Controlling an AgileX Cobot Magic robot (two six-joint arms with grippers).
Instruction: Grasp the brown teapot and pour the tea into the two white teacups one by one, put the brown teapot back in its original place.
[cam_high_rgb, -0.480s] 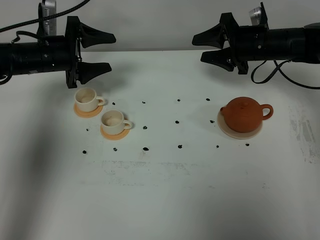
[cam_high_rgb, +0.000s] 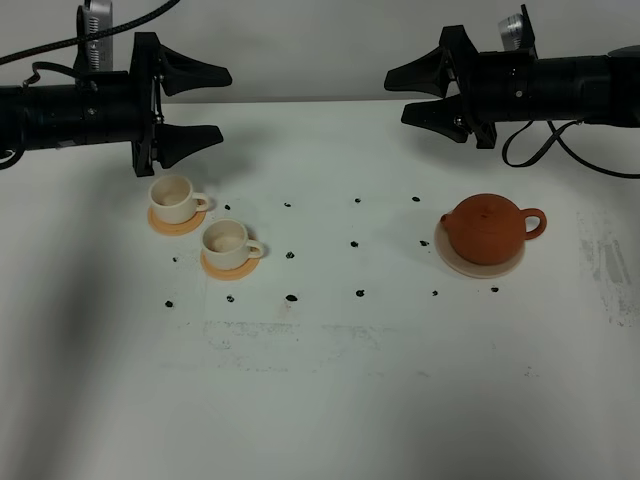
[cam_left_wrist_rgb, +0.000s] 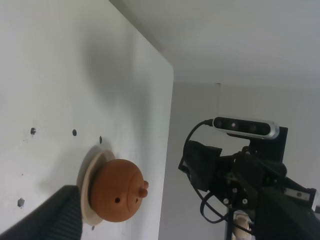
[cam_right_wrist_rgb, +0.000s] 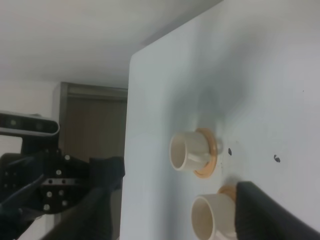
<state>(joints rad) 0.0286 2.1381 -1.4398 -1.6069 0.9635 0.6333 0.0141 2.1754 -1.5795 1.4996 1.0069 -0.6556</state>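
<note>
While nothing has moved, the left hand (cam_high_rgb: 226, 102) and right hand (cam_high_rgb: 395, 95) hang spread wide above the white table (cam_high_rgb: 330, 400), and the round brown clay teapot (cam_high_rgb: 485, 229) sits on its flat cream plate (cam_high_rgb: 478, 268).

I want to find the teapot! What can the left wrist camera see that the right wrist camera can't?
Only the left wrist view shows the brown teapot sitting on its cream saucer, with the right arm beyond it. Only the right wrist view shows the two white teacups on orange coasters, with the left arm beyond them. Both show the white table with small black dots.
</note>
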